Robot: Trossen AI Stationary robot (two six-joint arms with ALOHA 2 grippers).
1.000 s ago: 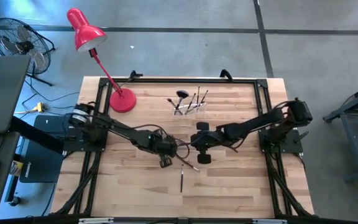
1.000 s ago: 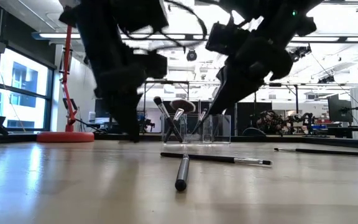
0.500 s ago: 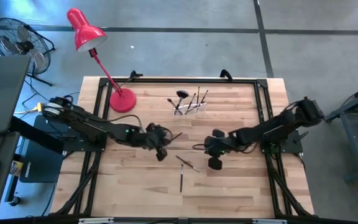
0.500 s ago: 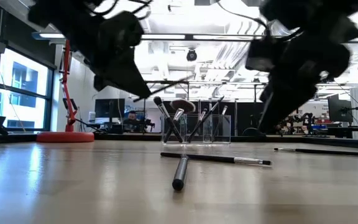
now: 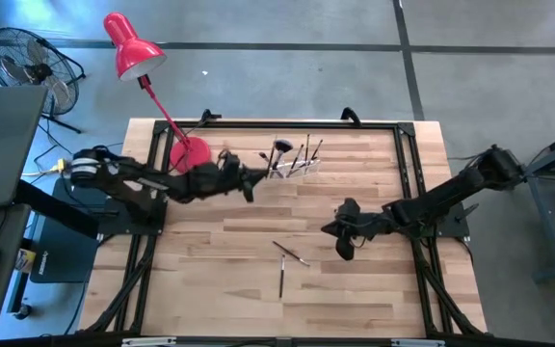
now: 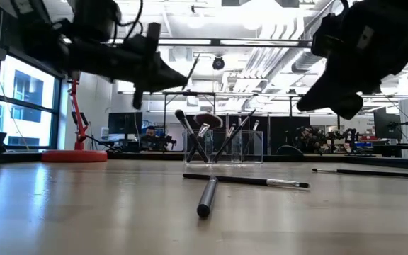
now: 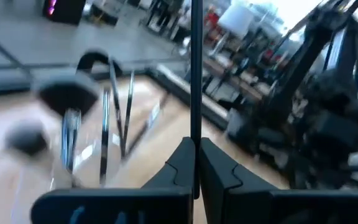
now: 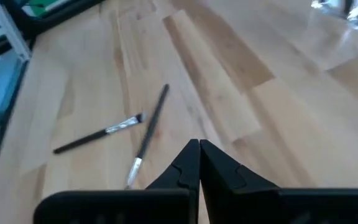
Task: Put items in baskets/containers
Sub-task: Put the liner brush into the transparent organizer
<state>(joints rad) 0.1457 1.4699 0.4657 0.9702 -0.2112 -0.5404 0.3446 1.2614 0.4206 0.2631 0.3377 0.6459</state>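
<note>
1. The clear holder [image 5: 294, 166] stood at the far side of the desk [image 5: 355, 289], beside the red lamp's base [image 5: 190, 154], with several brushes [image 6: 204, 134] already upright in it.
2. The left gripper [image 5: 249, 181] hung just beside the holder, jaws clamped on a thin dark brush [image 7: 196, 68].
3. Two crossed brushes [image 5: 288, 253] lay mid-desk, with one more [image 6: 369, 172] off to the side, so I judged the job about half done.
4. The right gripper [image 5: 345, 246] hovered near them, jaws together, empty.
</note>
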